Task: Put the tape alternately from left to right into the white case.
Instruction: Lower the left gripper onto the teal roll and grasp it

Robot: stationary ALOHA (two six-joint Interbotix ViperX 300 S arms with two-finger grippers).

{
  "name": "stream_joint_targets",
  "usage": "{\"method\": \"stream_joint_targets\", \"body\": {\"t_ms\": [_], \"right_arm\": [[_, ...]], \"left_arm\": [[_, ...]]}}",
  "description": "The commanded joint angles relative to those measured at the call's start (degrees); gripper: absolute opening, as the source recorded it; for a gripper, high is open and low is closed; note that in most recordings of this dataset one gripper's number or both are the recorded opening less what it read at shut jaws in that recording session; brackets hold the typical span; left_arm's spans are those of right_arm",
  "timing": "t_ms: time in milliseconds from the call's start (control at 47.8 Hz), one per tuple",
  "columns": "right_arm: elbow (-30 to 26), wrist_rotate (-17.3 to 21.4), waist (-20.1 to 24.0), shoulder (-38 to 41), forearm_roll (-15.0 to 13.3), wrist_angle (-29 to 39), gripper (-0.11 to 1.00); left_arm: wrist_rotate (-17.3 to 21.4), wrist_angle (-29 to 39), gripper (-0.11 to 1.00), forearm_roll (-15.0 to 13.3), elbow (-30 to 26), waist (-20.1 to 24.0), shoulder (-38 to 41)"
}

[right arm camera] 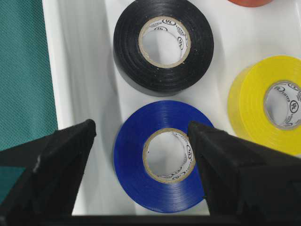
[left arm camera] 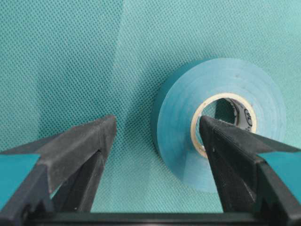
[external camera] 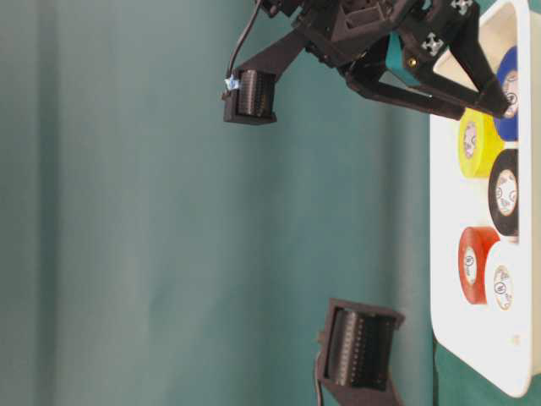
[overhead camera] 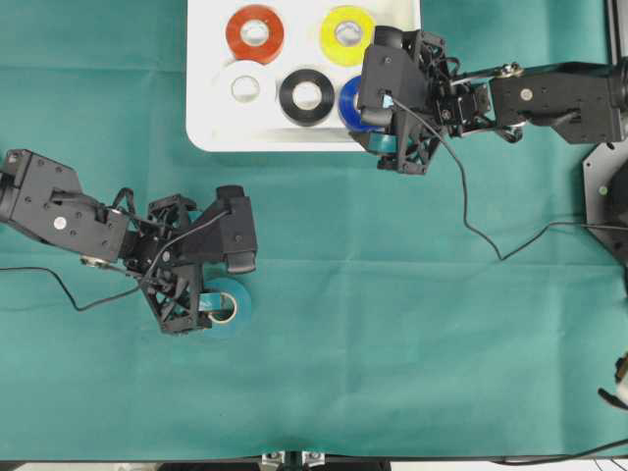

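Note:
The white case (overhead camera: 204, 118) at the back holds red (overhead camera: 255, 34), yellow (overhead camera: 346, 35), white (overhead camera: 244, 87), black (overhead camera: 306, 96) and blue (right arm camera: 131, 174) tape rolls, all lying flat. My right gripper (right arm camera: 141, 126) hangs open over the blue roll, one finger above its core and the other over the case floor beside it. A teal tape roll (left arm camera: 178, 117) lies flat on the green cloth at the front left. My left gripper (left arm camera: 157, 122) is open at it, with one finger (left arm camera: 221, 141) over the core and the other (left arm camera: 89, 141) on the cloth outside the ring.
The green cloth (overhead camera: 412, 324) covers the whole table. A black cable (overhead camera: 471, 221) trails from the right arm across the cloth. The case's near rim (right arm camera: 51, 70) lies just in front of the right gripper's fingers.

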Motion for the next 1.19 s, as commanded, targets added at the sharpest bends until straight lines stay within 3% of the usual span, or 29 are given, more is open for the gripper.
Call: {"method": "stream_joint_targets", "body": {"t_ms": [0,167,293,543,648,1171], "right_arm": [[-0.5,0.1,0.3,-1.4,0.2,-0.4,0.84],[-0.5,0.1,0.2,-1.4,0.2,-0.4,0.84],[-0.5,0.1,0.2,-1.4,0.2,-0.4,0.84],[-0.6,0.1,0.2,-1.4,0.1,-0.4,0.84],[-0.5,0.1,0.2,-1.4,0.1,-0.4,0.84],[-0.6,0.1,0.5,-1.4,0.2,-0.4,0.84]], "left_arm": [[0.1,-0.1,0.9,-0.1,-1.1,-0.2,0.0],[0.1,-0.1,0.88,-0.1,-1.1,-0.3,0.0],[0.3,0.4,0.78,-0.1,-1.8,-0.3,0.0],[0.4,3.1,0.14,-0.1,-3.6,-0.3,-0.2],[0.4,4.0,-0.01,-0.1,-4.1,-0.5,-0.3],[0.4,5.8,-0.03,-0.1,-4.4,-0.7,-0.8]]}}
